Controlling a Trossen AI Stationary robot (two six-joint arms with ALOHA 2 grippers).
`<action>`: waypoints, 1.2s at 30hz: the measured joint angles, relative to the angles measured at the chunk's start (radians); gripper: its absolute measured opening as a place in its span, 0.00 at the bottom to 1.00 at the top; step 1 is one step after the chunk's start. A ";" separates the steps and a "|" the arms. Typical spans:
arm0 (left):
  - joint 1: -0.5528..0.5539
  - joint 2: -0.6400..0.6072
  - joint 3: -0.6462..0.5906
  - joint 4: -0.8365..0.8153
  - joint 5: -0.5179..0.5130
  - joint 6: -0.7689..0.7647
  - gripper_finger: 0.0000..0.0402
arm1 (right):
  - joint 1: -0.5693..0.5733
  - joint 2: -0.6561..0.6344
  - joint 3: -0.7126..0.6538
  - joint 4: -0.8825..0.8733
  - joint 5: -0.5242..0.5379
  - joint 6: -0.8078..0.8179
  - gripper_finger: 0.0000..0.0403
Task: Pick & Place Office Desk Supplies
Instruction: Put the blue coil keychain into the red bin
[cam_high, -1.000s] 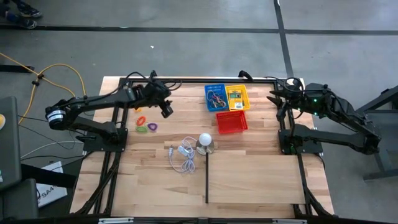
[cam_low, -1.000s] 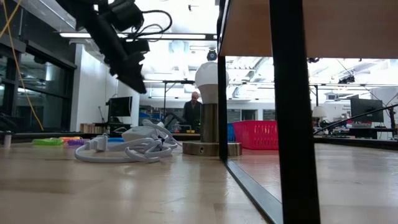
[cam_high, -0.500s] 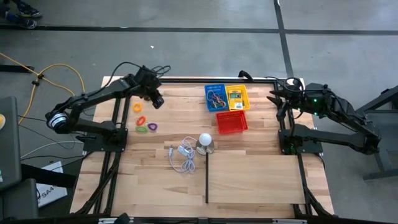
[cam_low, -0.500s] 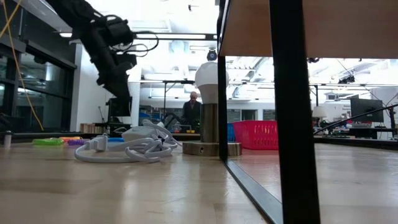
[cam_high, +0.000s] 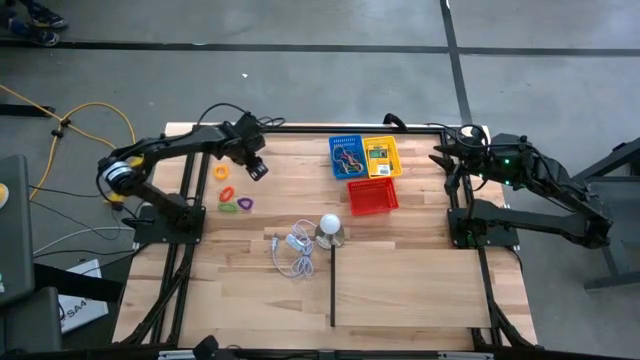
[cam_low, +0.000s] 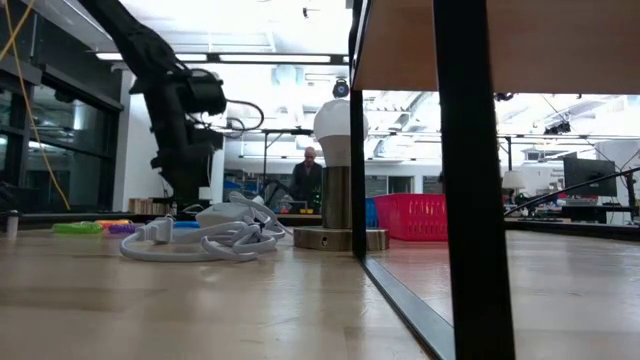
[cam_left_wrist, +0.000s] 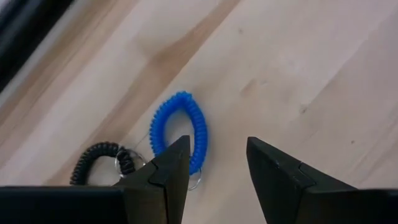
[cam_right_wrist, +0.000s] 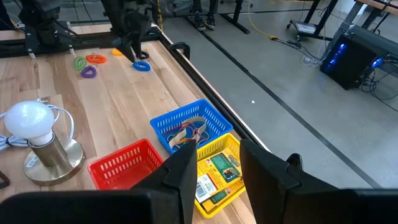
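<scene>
Small coil rings lie flat on the wooden table at the far left: orange (cam_high: 222, 172), pink (cam_high: 227, 192), green (cam_high: 229, 208) and purple (cam_high: 244, 204). A blue coil ring (cam_left_wrist: 180, 129) and a black one (cam_left_wrist: 98, 163) lie just below my left gripper (cam_left_wrist: 217, 152). That gripper is open and points steeply down, and the blue ring lies in front of one finger. Blue (cam_high: 346, 156) and yellow (cam_high: 381, 156) baskets at the far middle hold rubber bands and packets. My right gripper (cam_right_wrist: 214, 158) waits open at the far right, raised above the table.
An empty red basket (cam_high: 372, 195) stands in front of the other two. A white bulb on a silvery base (cam_high: 330, 228) and a coiled white cord (cam_high: 293, 252) sit mid-table. A raised wooden panel (cam_high: 410, 288) covers the near right. A person stands far behind in the room (cam_low: 313, 175).
My left gripper has swung toward the table's far left and come down close above the blue ring, tipping more steeply downward. Its fingers have stayed open. My right arm has kept still.
</scene>
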 joint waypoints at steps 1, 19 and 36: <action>-0.005 0.011 0.000 0.000 -0.011 0.000 0.38 | 0.000 0.000 0.000 0.000 0.000 0.000 0.27; -0.052 0.075 0.000 0.002 -0.119 0.057 0.38 | 0.000 0.000 0.000 0.000 0.000 0.000 0.27; 0.020 0.138 0.000 0.020 -0.006 0.117 0.38 | 0.000 0.000 0.000 0.000 0.000 0.000 0.27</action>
